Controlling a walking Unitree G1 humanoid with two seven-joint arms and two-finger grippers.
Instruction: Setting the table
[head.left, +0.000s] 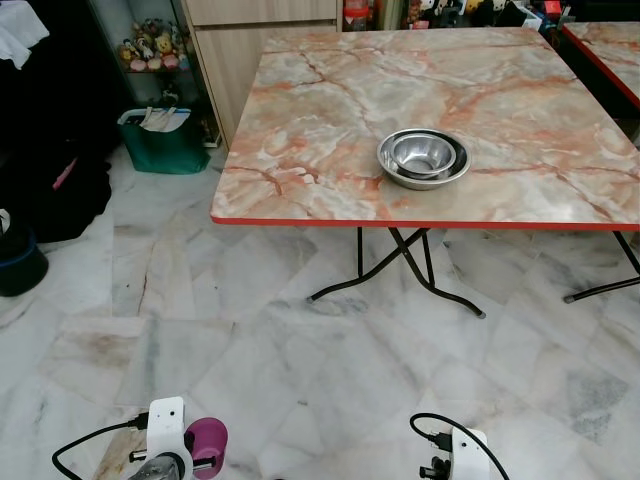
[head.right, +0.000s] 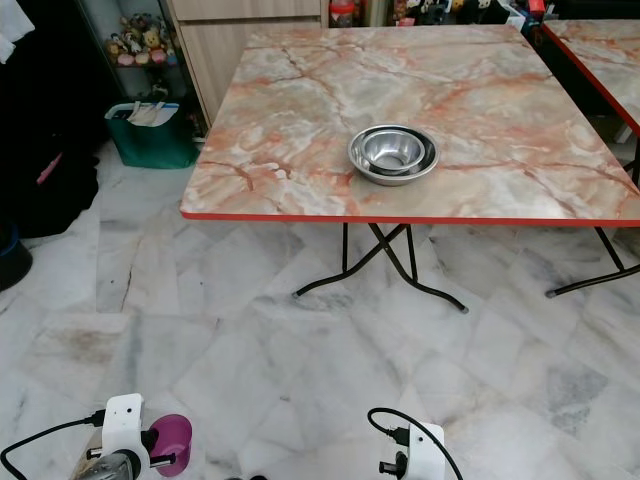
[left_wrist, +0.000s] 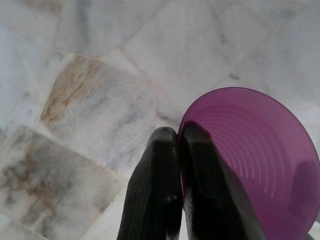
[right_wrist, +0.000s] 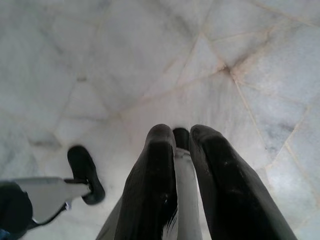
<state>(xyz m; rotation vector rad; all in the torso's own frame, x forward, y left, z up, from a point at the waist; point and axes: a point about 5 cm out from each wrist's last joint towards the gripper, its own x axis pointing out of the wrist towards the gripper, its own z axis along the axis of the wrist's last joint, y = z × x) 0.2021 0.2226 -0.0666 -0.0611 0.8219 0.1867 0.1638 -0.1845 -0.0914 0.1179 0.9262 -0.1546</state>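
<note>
1. Pale marble floor (head.left: 300, 350) of large veined slabs, some stained brown at 8 o'clock.
2. Marble-patterned folding table (head.left: 330, 110) with a red edge and black legs at 12 to 2 o'clock.
3. Wooden cabinet (head.left: 260, 40) at 11 o'clock.
4. Green bin (head.left: 165, 145) beside it, by a glass shelf (head.left: 150, 45) of small figurines.

Green bin (head.left: 163, 140), wooden cabinet (head.left: 250, 45), marble floor (head.left: 300, 360)

Purple plastic cup (left_wrist: 250, 160) pinched at its rim, nested steel bowls (head.left: 423, 157) on marble-patterned table (head.left: 320, 130)
</note>
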